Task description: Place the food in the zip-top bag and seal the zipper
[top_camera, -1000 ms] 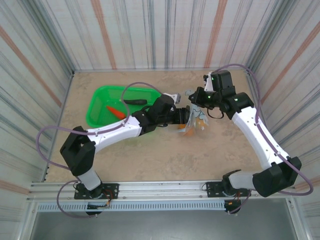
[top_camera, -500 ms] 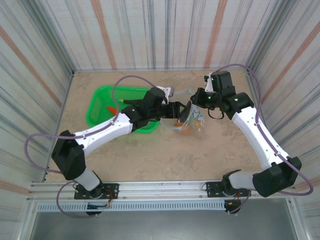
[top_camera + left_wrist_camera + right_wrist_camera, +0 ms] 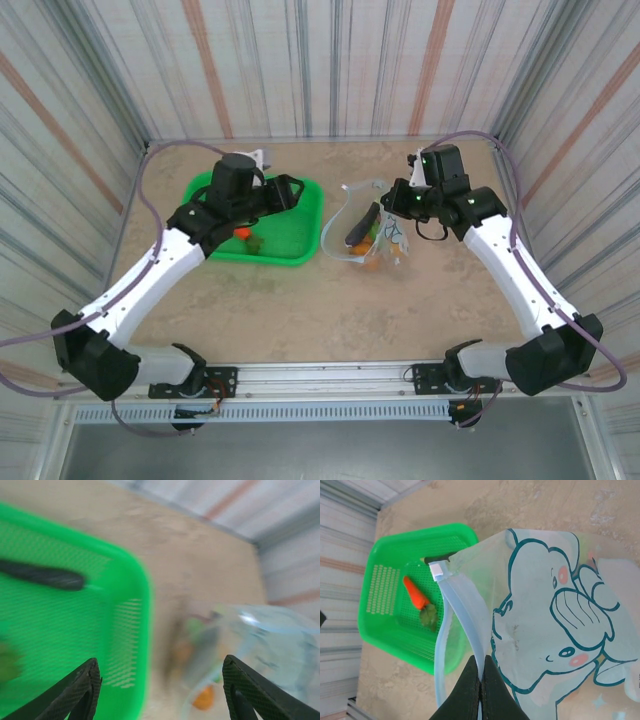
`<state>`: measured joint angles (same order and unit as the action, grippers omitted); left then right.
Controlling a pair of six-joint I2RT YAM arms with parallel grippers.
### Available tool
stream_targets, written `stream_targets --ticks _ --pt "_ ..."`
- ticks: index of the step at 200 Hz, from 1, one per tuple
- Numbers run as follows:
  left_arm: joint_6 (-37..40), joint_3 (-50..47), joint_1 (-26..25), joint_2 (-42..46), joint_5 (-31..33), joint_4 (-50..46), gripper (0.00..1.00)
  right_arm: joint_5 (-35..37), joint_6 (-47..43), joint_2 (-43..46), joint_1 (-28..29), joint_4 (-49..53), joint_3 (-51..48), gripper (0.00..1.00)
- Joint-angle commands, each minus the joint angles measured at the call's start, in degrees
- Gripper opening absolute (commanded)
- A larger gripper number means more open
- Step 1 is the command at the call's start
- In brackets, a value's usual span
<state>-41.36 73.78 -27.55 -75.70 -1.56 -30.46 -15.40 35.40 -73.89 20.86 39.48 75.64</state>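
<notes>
The clear zip-top bag point(image 3: 555, 615), printed with a blue cartoon, lies right of the basket with its mouth open point(image 3: 352, 215). My right gripper point(image 3: 481, 672) is shut on the pale blue zipper point(image 3: 465, 610) at the mouth's edge point(image 3: 383, 205). Inside the bag I see a dark long piece point(image 3: 361, 226) and an orange piece point(image 3: 205, 697). An orange carrot point(image 3: 415, 592) with a green top lies in the green basket point(image 3: 390, 625). My left gripper point(image 3: 162, 690) is open and holds nothing, above the basket's right rim point(image 3: 292, 190). A dark long piece point(image 3: 42, 575) lies in the basket.
The green mesh basket point(image 3: 200, 200) sits at the back left of the tan table. Striped walls close in the table on three sides. Bare tabletop point(image 3: 330, 310) lies in front of the basket and the bag.
My left arm has pulled back from the bag's mouth to the left and now hangs over the basket. A dark piece now shows inside the bag. The right gripper has stayed put.
</notes>
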Motion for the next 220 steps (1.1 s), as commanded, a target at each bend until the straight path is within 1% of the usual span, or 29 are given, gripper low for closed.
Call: stream_targets --ticks 1,20,48,72,88,104,125,150,182,202,220 --pt "-6.08 1.85 5.87 -2.7 3.89 -14.25 0.66 0.41 -1.47 0.44 -0.4 0.99 -0.84 0.0" --pt "-6.98 2.1 9.55 -5.85 3.2 -15.0 0.66 0.26 -1.39 0.68 -0.41 0.4 -1.51 0.0" --pt "-7.96 3.41 13.07 -12.14 6.44 -14.24 0.67 0.37 -1.38 0.88 -0.41 0.15 -1.95 0.0" --pt "-10.05 5.11 16.42 -18.92 4.68 -14.53 0.69 0.78 -1.71 1.25 -0.47 0.62 -1.93 0.0" --pt "-10.88 4.9 17.75 -22.06 4.38 -13.27 0.68 1.44 -2.14 1.89 -0.47 1.09 -2.04 0.0" --pt "-9.4 5.3 17.88 -24.7 4.99 -10.81 0.69 1.36 -2.26 2.37 -0.57 1.21 -2.38 0.0" --pt "-7.29 9.37 17.88 -29.64 5.24 -11.74 0.7 1.33 -2.33 2.92 -0.63 1.12 -2.99 0.0" --pt "-7.37 12.47 17.93 -33.87 6.05 -13.02 0.69 1.79 -2.65 3.31 -0.65 1.25 -3.35 0.0" --pt "-8.61 13.18 17.93 -37.67 7.06 -14.06 0.65 2.21 -3.1 3.75 -0.87 1.47 -3.04 0.0" --pt "-9.2 12.66 18.07 -38.6 7.95 -14.41 0.64 2.24 -3.22 3.7 -0.98 1.56 -2.75 0.0" --pt "-9.91 11.69 18.56 -39.1 7.09 -13.65 0.63 2.08 -3.27 3.5 -1.19 1.54 -2.69 0.0"
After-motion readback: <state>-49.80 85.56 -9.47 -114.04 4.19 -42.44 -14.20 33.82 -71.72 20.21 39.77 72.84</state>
